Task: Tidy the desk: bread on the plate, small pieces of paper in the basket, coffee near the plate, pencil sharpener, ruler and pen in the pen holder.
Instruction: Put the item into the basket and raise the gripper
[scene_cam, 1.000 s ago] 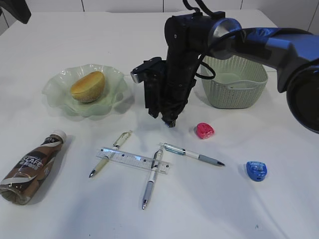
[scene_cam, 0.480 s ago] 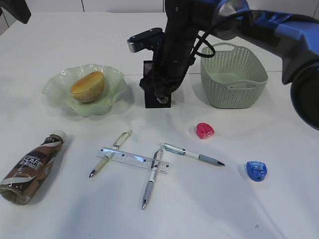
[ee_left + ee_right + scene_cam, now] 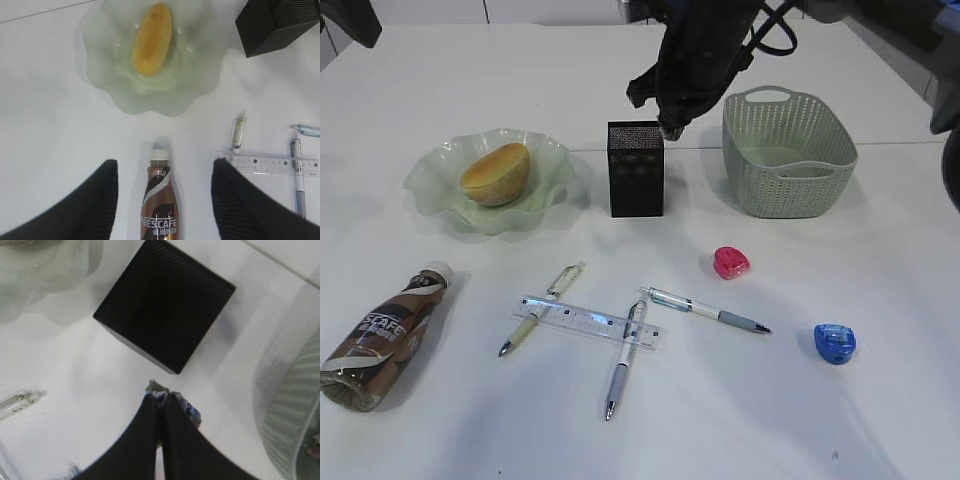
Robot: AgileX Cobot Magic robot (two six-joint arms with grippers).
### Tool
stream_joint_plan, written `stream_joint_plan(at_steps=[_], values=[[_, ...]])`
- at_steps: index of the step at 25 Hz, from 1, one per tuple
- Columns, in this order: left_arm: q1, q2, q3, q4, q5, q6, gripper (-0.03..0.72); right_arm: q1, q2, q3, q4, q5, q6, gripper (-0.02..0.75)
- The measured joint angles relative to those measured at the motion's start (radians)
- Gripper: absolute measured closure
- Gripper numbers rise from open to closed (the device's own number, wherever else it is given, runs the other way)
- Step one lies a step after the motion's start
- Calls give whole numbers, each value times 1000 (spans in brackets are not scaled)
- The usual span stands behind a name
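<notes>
bread (image 3: 496,172): golden-brown
plate (image 3: 432,178): translucent pale green
basket (image 3: 788,150): sage green, woven-look holes
pen holder (image 3: 636,170): black mesh
coffee bottle (image 3: 382,336): brown, white cap, dark label with white lettering
ruler (image 3: 588,320): clear, black marks
sharpeners: pink (image 3: 731,262), blue (image 3: 835,343)

**Readable text on the desk**

The coffee bottle (image 3: 159,202) carries "NESCAFE" in white capitals on its dark label, clearest in the left wrist view; smaller lettering beneath it is too fine to read. The clear ruler (image 3: 272,163) shows black graduation marks with tiny digits that stay illegible. Nothing else bears legible writing.
</notes>
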Motion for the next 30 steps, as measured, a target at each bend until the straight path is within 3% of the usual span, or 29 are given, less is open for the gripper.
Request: stream_joint_plan(at_steps=[5, 18, 30], values=[[0, 0, 0, 0, 0, 0, 274, -36, -17, -37, 0, 6, 5, 722], [0, 0, 0, 0, 0, 0, 275, -262, -17, -80, -21, 9, 23, 722], [0, 0, 0, -43, 0, 0, 276, -319, -9, -46, -90, 11, 23, 722]])
